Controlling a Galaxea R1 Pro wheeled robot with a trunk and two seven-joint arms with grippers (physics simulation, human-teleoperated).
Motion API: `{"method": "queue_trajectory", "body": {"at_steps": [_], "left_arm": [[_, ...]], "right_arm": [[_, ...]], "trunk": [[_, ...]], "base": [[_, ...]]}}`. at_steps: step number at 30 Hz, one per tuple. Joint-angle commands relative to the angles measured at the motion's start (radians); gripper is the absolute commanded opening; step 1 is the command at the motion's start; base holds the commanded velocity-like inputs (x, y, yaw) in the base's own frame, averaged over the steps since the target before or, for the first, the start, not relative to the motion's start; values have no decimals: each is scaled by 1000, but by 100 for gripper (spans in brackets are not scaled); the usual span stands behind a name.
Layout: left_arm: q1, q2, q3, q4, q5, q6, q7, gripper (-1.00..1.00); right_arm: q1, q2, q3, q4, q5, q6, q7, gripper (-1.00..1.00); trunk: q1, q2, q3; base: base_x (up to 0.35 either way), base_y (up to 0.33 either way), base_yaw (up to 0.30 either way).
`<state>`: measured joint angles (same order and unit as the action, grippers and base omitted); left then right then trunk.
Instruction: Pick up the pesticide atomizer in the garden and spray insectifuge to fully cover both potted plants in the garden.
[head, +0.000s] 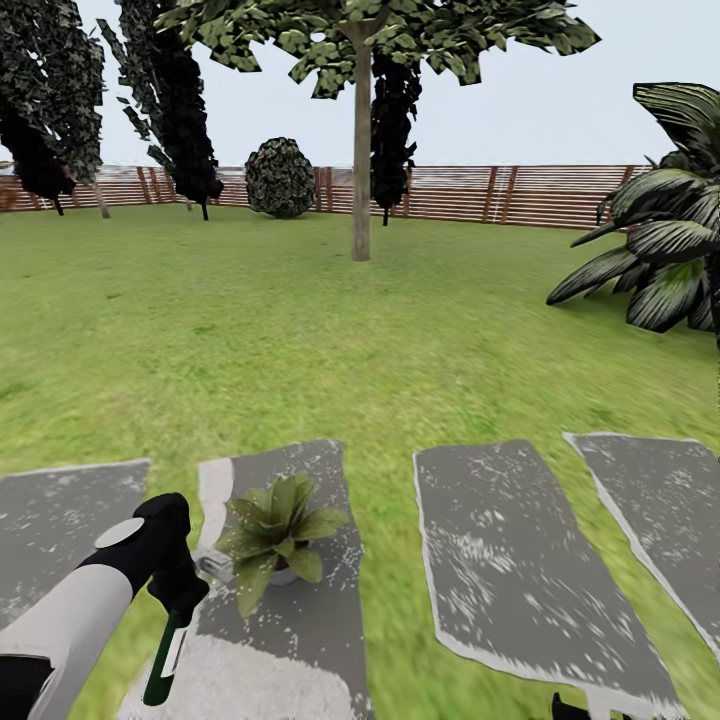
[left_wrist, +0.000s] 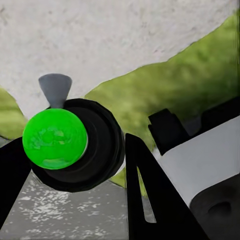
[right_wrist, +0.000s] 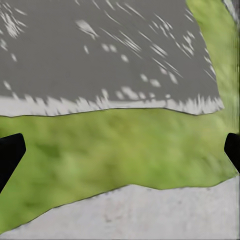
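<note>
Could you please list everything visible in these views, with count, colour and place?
potted plant: one, speckled green in grey pot, on a stepping stone.
pesticide atomizer: one, dark green, held in the left end effector.
stepping stones: four, grey, across the lawn.
fence: one, brown, far edge.
trees: several, dark green, near fence.
broad-leaved bush: one, dark, far right.
left end effector: black, shut on atomizer.
right end effector: black fingertips, apart over grass.

One potted plant (head: 275, 530) sits on the paving. One pesticide atomizer (head: 167, 655) hangs in the left tool (head: 180, 600). Four grey stepping stones (head: 520, 560) lie across the lawn. One light-trunked tree (head: 361, 140), one round bush (head: 280, 177), one palm (head: 670, 240) and one slatted fence (head: 520, 195) show.
</note>
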<state>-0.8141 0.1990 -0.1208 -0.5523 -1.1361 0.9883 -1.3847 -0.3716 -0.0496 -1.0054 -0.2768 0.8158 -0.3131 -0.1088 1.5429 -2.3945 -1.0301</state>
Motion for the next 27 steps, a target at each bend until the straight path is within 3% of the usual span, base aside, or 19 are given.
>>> {"method": "queue_trajectory", "body": {"at_steps": [1, 12, 20, 27], "left_arm": [[-1, 1, -4, -2, -7, 10, -10, -100], [0, 15, 7, -10, -8, 12, -8, -100], [19, 8, 5, -2, -13, 11, 58, -100], [27, 3, 7, -9, -5, 12, 67, -100]], "right_arm": [[-1, -1, -7, 3, 11, -5, -3, 100], [-1, 1, -7, 2, 10, -5, -4, 100], [-1, 2, -6, 3, 11, -5, -5, 100], [-1, 4, -6, 4, 11, -6, -5, 100]], "trunk": [[0, 0, -1], [0, 0, -1], [0, 0, -1], [0, 0, -1]], "base": [[-108, -271, 7], [-18, -220, 13], [0, -8, 246], [116, -29, 254]]}}
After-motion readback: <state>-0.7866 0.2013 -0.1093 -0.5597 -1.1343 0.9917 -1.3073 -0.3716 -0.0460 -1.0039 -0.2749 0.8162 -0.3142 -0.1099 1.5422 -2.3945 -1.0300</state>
